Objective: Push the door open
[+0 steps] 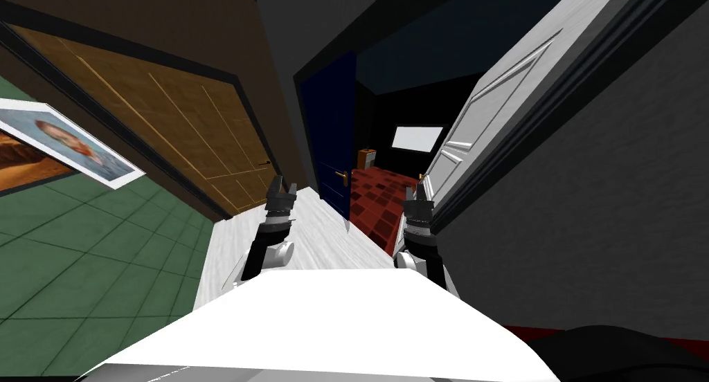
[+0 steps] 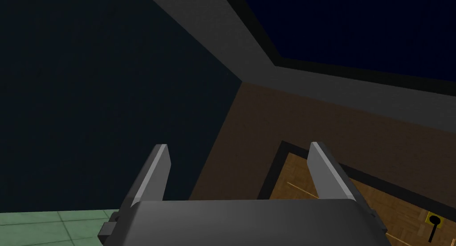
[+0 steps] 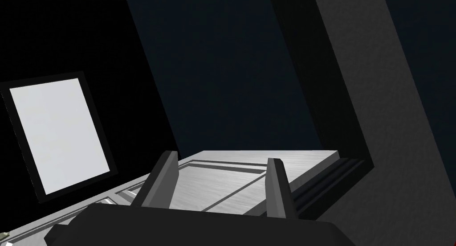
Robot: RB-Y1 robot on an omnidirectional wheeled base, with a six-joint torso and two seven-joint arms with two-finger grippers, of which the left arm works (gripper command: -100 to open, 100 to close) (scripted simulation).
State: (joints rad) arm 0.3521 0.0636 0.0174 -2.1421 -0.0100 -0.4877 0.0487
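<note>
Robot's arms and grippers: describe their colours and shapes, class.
Both the left gripper and right gripper carry two thin, grey, blade-like fingers with slanted tips on a dark boxy body. Dark forearms bear pale ribbed wrist bands above white rounded joints.

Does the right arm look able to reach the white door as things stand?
Likely yes: the right pincer hovers right beside the white door, and nothing stands between them.
</note>
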